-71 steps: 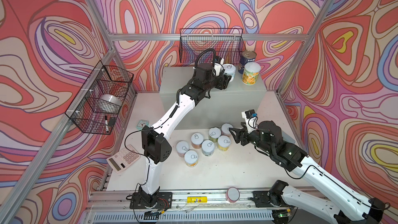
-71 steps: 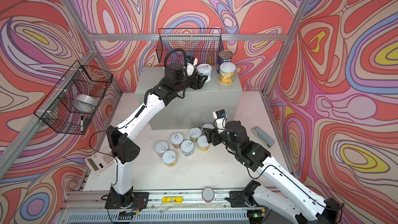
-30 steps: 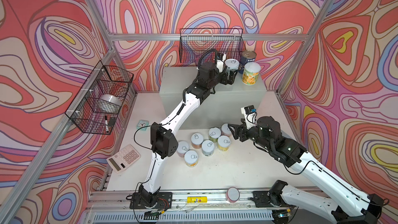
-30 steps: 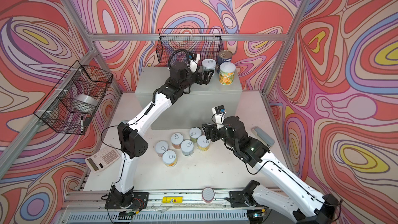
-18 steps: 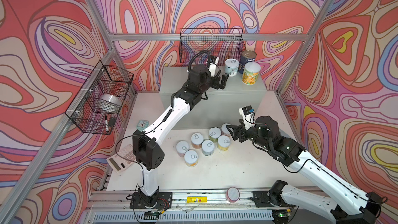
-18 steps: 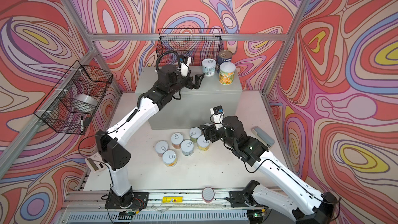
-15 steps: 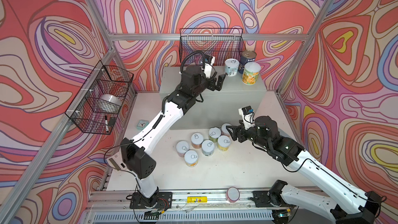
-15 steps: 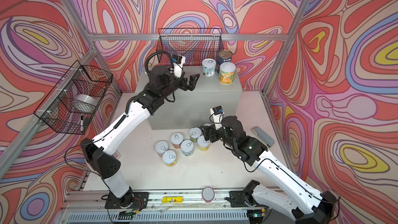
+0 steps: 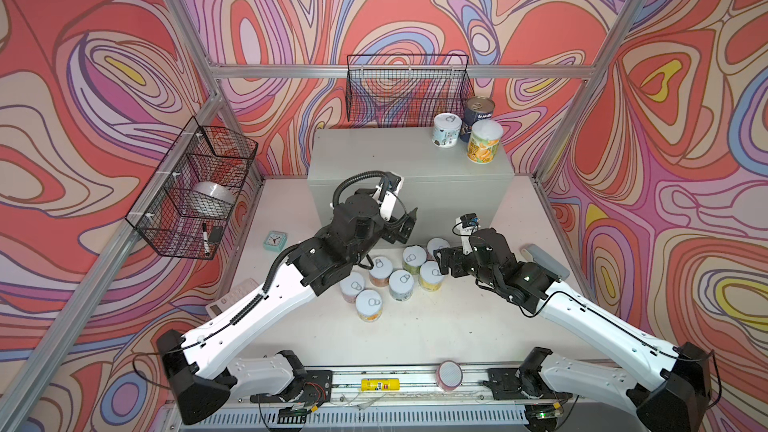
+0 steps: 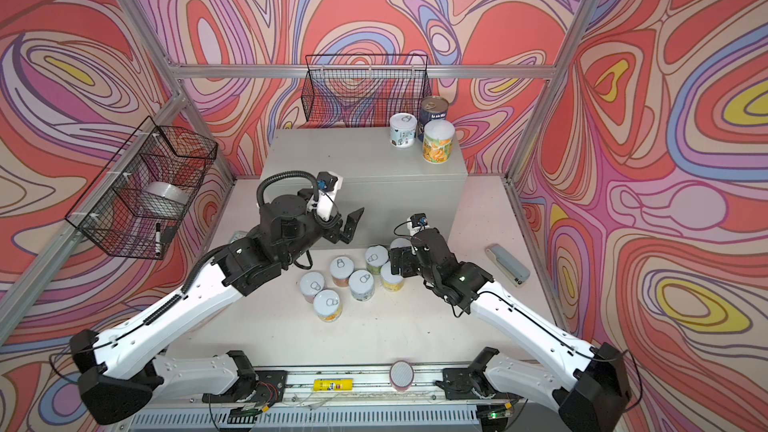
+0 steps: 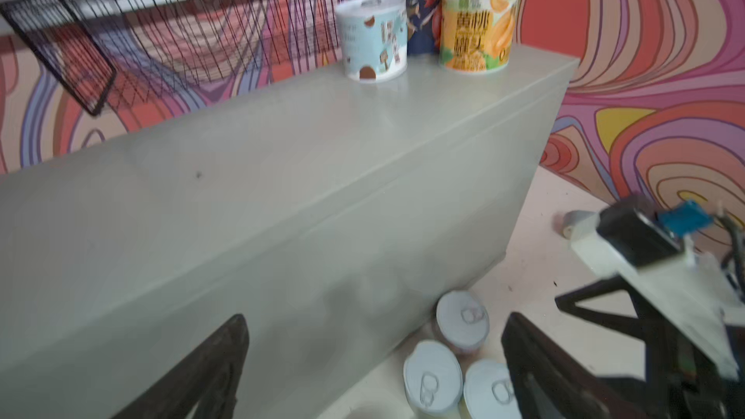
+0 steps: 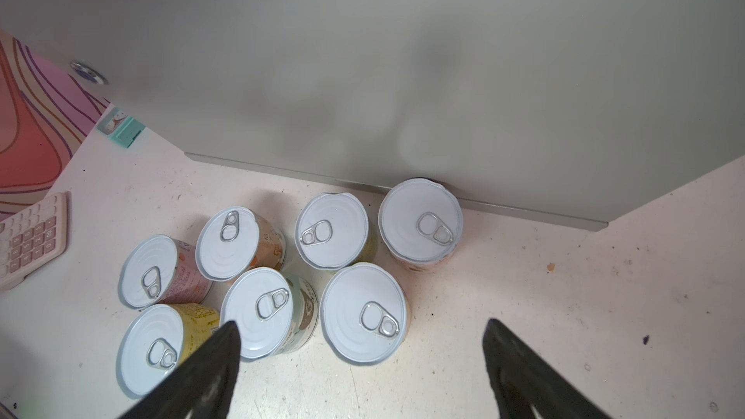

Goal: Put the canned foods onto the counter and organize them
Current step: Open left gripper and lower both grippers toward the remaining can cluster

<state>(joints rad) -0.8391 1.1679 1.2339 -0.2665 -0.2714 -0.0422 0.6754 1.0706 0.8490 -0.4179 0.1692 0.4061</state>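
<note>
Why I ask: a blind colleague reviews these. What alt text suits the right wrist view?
Seven small cylindrical cans with white pull-tab lids stand upright in a cluster on the white tabletop, before a light-grey metal cabinet. The right gripper, dark fingers spread open, hovers over the nearest cans, holding nothing. A pink calculator and a teal clock sit at one side.

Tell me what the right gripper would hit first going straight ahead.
Probably the nearest white-lidded can, framed between its open fingers in the right wrist view; depth is unclear.
</note>
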